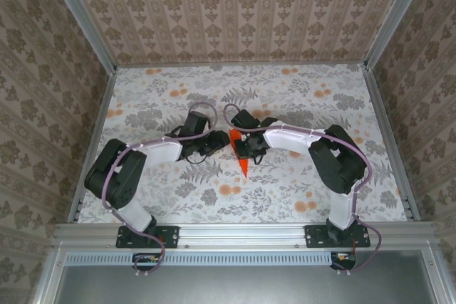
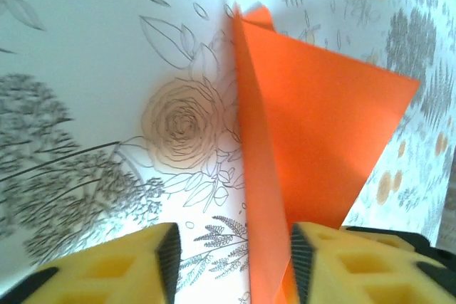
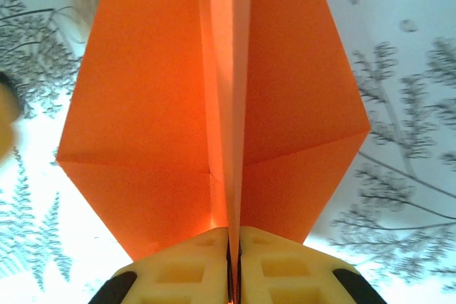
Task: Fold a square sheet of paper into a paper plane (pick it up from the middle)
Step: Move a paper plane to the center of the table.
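Plane (image 1: 241, 164) is at mid-counter (image 1: 178, 97) between the two arms, sharp tip toward the near edge. The wide end is under the tools.

Right tool (image 3: 234, 236): yellow pads pressed together, pinching the plane (image 3: 149, 105) on its centre fold. Wings spread out left and right of the fold, and the creases look crisp. In the top view the right tool (image 1: 242, 149) sits right on the orange paper.

Left tool (image 2: 232, 247): jaws spread, not gripping. The plane (image 2: 320, 126) has its raised fold edge running between the pads, much closer to the right pad (image 2: 342, 261). Can't tell if that pad touches the paper. One wing slopes off to the right over the floral counter (image 2: 85, 48). From above, the left tool (image 1: 216, 144) is just beside the plane, on its left.
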`<state>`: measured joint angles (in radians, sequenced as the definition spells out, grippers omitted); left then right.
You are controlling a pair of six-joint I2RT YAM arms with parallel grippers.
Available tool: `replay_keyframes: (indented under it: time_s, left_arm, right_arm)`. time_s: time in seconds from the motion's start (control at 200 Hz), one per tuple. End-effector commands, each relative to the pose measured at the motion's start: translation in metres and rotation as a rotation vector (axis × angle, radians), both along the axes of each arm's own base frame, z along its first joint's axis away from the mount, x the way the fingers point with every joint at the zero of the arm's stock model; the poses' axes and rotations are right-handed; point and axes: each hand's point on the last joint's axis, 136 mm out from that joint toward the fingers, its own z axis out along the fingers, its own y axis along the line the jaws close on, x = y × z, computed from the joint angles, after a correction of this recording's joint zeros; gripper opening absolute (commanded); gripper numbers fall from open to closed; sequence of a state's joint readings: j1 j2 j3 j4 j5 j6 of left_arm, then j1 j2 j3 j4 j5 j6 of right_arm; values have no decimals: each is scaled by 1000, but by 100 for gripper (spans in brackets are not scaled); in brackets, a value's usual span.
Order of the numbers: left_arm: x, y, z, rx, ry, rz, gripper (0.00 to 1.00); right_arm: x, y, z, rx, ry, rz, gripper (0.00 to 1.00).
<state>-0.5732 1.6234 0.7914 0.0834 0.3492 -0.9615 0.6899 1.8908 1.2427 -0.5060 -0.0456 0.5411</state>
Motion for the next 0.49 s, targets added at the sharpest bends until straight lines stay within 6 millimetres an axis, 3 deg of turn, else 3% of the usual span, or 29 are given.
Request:
replay_keyframes:
  time_s: [0.0, 0.165, 0.49]
  left_arm:
    - [3, 24, 11, 75, -26, 35, 58]
    - [1, 52, 9, 164, -28, 80, 73]
    - [-5, 74, 7, 245, -42, 118, 100]
  right_arm:
    - [13, -28, 20, -81, -55, -23, 12]
    - [21, -46, 13, -134, -34, -42, 13]
    - [28, -43, -6, -152, 14, -51, 21]
